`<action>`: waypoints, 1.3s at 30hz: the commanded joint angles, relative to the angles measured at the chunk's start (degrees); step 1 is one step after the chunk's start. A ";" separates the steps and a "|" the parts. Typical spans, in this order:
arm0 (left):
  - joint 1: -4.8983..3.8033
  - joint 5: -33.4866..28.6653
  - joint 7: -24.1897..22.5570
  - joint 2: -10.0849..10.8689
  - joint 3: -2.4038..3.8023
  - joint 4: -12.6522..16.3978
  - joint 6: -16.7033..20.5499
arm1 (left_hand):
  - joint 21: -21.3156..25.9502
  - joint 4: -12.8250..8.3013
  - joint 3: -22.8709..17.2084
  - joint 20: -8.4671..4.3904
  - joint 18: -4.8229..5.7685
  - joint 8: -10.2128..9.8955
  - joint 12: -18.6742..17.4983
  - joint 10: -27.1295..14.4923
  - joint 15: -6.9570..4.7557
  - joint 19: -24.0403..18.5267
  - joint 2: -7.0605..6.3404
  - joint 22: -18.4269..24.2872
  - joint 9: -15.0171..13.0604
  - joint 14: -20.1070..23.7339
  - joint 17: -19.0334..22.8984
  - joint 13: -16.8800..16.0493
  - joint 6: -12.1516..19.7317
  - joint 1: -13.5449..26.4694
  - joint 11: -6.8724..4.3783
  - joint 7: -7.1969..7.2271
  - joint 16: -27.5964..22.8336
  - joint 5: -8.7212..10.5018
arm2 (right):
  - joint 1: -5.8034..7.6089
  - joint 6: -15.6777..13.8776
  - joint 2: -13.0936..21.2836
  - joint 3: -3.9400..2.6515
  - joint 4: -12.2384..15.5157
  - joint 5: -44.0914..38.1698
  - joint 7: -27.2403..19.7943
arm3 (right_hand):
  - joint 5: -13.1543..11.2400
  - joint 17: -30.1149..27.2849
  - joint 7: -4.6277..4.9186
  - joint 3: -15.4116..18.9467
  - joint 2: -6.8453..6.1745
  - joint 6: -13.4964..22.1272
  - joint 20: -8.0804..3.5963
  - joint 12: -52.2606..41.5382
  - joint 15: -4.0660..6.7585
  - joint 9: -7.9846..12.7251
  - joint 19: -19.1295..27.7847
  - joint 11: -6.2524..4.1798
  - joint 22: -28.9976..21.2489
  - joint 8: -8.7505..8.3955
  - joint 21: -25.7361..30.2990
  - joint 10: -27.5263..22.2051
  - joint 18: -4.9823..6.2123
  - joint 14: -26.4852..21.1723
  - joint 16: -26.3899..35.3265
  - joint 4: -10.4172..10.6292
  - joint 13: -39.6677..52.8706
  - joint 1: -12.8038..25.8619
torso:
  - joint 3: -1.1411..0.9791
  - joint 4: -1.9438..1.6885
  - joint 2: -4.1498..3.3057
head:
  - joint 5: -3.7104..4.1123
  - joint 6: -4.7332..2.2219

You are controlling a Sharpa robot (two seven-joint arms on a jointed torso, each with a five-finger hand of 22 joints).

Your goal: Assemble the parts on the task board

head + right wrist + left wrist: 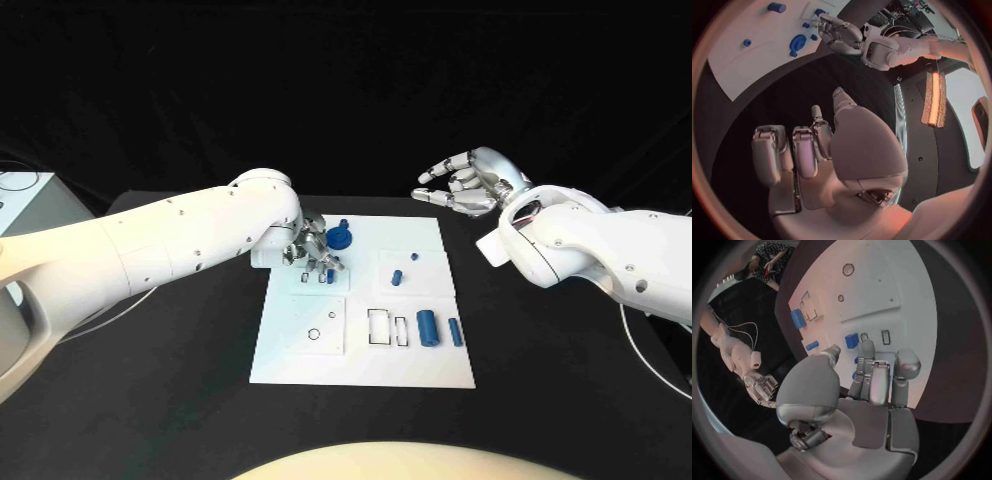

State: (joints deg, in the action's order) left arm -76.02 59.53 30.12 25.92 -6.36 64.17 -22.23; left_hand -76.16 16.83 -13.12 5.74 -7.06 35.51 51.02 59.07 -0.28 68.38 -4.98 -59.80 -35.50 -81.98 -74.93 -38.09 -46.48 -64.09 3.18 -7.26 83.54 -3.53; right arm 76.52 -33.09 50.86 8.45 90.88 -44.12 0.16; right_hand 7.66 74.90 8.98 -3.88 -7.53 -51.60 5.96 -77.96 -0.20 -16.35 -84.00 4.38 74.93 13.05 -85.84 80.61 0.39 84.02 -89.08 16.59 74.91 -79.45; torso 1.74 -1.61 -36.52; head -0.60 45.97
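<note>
Task board: the white task board (296, 368) lies in the middle of the black table (173, 420), its long side running from near to far.
Parts at the far left: a round blue part (339, 238) stands at the far edge of the board, and a small blue part (330, 273) sits just near of it, under the fingers of the left hand.
Parts at the right: a blue cylinder (427, 325) and a thinner blue pin (456, 332) lie side by side on the near right of the board, next to two empty rectangular slots. They probably wait there to be picked up later. Two small blue pieces (400, 276) stand further away on the right half.
Left hand: the left hand (310, 250) is low over the far left part of the board, with its fingers pointing down. In the left wrist view the thumb and fingers (869, 371) are apart, with a small blue piece just beyond their tips.
Left arm: it reaches in from the left, bent over the board, I think to seat this piece.
Right hand: the right hand (464, 184) is lifted beyond the far right corner of the board, well apart from it. Its fingers are spread and a little curled, and it holds nothing, so it seems to wait.
</note>
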 commanded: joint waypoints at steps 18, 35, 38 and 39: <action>0.53 -2.33 0.03 -0.73 -0.20 -1.03 -1.43 | -0.46 -0.10 -1.23 0.41 0.67 -0.12 0.42 -0.72 0.17 -0.08 1.58 -0.20 -0.81 -0.35 -1.52 0.09 0.68 -2.38 -0.06 0.11 0.61 -0.33 | -0.07 1.03 -0.43 0.00 -0.27 -0.53 0.05 | -0.15 12.74 0.06 0.41 0.12 0.50 0.00 0.14 0.14 -0.02 -3.91 -0.08 12.16 0.43 0.33 -0.48 0.76 5.29 0.27 -0.02 5.70 0.43 | -0.06 -0.08 0.05 | 0.08 0.48; 0.60 -5.82 -0.54 -0.65 -0.21 -1.13 -2.93 | -0.58 -0.30 -7.86 0.38 0.61 -0.95 -0.10 -1.33 -0.02 -0.65 1.97 -0.14 -2.07 -0.05 -1.36 1.13 0.36 -8.69 -0.34 0.40 0.56 -0.19 | -0.15 1.45 -0.77 0.01 -0.42 -1.23 0.33 | -0.13 13.08 0.06 0.35 0.28 0.54 0.00 0.02 0.15 -0.03 -4.26 -0.09 12.65 0.47 -0.42 -0.39 0.56 5.39 0.10 -0.06 5.78 0.39 | -0.11 -0.07 -0.01 | 0.21 0.61; 0.60 -5.91 -0.54 -0.65 -0.21 -1.26 -2.93 | -0.60 -0.28 -7.96 0.38 0.61 -0.96 -0.10 -1.32 -0.02 -0.63 1.97 -0.16 -2.08 -0.06 -1.38 1.14 0.34 -8.73 -0.35 0.40 0.57 -0.19 | -0.16 1.47 -0.78 0.01 -0.42 -1.25 0.33 | -0.12 12.85 0.06 0.33 0.34 0.55 -0.01 0.05 0.15 -0.03 -4.17 -0.09 12.52 0.49 -0.22 -0.42 0.62 5.32 0.22 -0.08 5.75 0.37 | -0.11 -0.09 0.01 | 0.24 0.62; 0.60 -5.93 -0.54 -0.64 -0.22 -1.30 -2.91 | -0.60 -0.28 -7.96 0.38 0.61 -0.96 -0.10 -1.32 -0.02 -0.63 1.97 -0.16 -2.08 -0.06 -1.38 1.14 0.34 -8.73 -0.35 0.40 0.57 -0.19 | -0.16 1.47 -0.79 0.01 -0.43 -1.26 0.33 | -0.12 12.85 0.06 0.33 0.34 0.55 -0.01 0.05 0.15 -0.03 -4.17 -0.09 12.52 0.49 -0.22 -0.42 0.62 5.32 0.22 -0.08 5.75 0.37 | -0.12 -0.09 0.01 | 0.24 0.64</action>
State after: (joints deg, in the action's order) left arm -75.44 54.79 30.05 25.37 -6.58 62.92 -23.93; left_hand -76.38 16.66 -20.77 6.14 -7.06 34.79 51.23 57.94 -0.28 67.97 -3.09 -59.90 -37.51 -81.98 -74.91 -37.04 -46.28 -72.18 2.88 -7.05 83.99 -3.53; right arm 76.40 -32.48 50.12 8.46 90.46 -44.54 0.64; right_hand 7.66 74.95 9.17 -3.88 -7.55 -51.40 5.96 -77.96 -0.20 -16.33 -84.00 4.39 74.91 13.28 -86.10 80.62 0.39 84.02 -89.09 16.59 74.90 -79.47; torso 1.63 -1.69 -36.50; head -0.38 46.57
